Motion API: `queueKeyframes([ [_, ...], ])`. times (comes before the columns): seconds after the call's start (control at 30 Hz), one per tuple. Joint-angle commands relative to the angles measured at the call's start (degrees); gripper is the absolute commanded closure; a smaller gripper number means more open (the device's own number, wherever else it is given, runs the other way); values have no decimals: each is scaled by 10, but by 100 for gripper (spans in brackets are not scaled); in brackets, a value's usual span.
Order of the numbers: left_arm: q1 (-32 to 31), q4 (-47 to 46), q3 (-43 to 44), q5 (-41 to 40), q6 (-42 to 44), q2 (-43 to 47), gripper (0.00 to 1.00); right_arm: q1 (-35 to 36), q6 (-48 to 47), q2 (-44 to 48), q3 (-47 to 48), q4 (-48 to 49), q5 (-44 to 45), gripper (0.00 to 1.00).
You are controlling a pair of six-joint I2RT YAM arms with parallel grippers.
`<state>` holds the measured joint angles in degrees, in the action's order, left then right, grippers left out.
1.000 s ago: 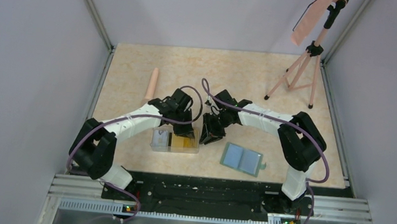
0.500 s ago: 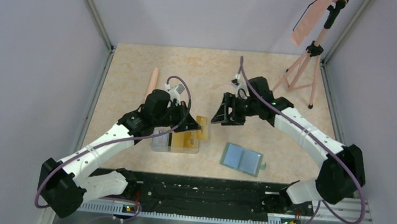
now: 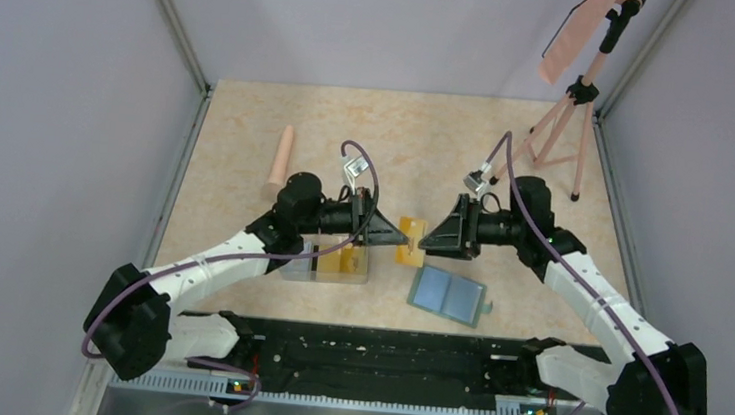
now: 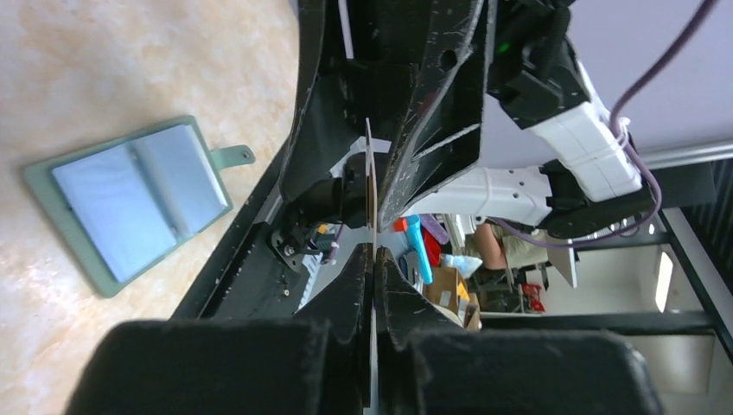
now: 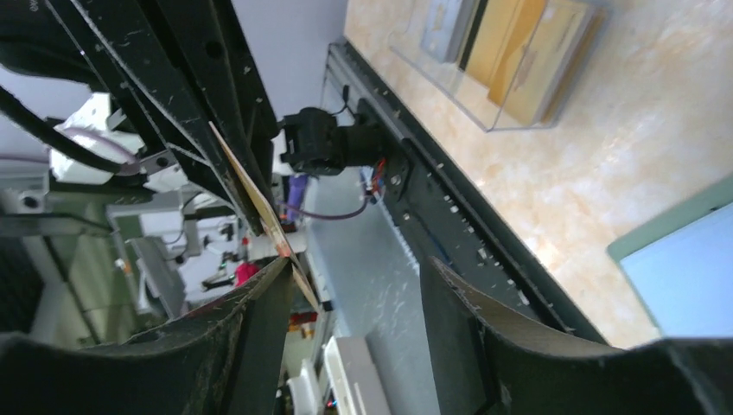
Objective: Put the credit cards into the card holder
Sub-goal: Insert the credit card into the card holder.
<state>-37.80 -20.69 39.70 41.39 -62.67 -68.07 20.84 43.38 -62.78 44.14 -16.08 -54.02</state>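
L tool (image 3: 397, 238) pinches yellow card (image 3: 408, 253); R tool (image 3: 425, 242) spread, just beside.

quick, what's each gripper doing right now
Left gripper: closed on a yellow credit card.
Right gripper: open, the card's free end between its fingers, not clamped.

One muted-green square folding wallet (image 3: 448, 295), one clear rectangular plastic box (image 3: 322, 278), at least three yellow-orange plastic cards (image 3: 407, 241), one pale whitish-blue card (image 5: 445, 26), one pink stick (image 3: 281, 155), one pink tripod (image 3: 580, 151).
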Motion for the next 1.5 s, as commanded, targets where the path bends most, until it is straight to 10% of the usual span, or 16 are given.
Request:
queueKeyframes([
  [0.0,-14,-100,9,31,-28,-12,100,-1,102,29,-35,149,-67,48],
  [0.37,-22,-97,-11,16,-31,2,100,0,206,38,-75,290,-96,71],
  [0.53,-23,-96,-17,8,-31,2,99,2,209,39,-70,295,-104,100],
  [0.83,-24,-32,-15,-40,0,4,55,-5,38,33,-31,31,-20,100],
  [1.47,-134,328,164,-220,80,-252,54,-120,-126,81,-134,-221,240,100],
])
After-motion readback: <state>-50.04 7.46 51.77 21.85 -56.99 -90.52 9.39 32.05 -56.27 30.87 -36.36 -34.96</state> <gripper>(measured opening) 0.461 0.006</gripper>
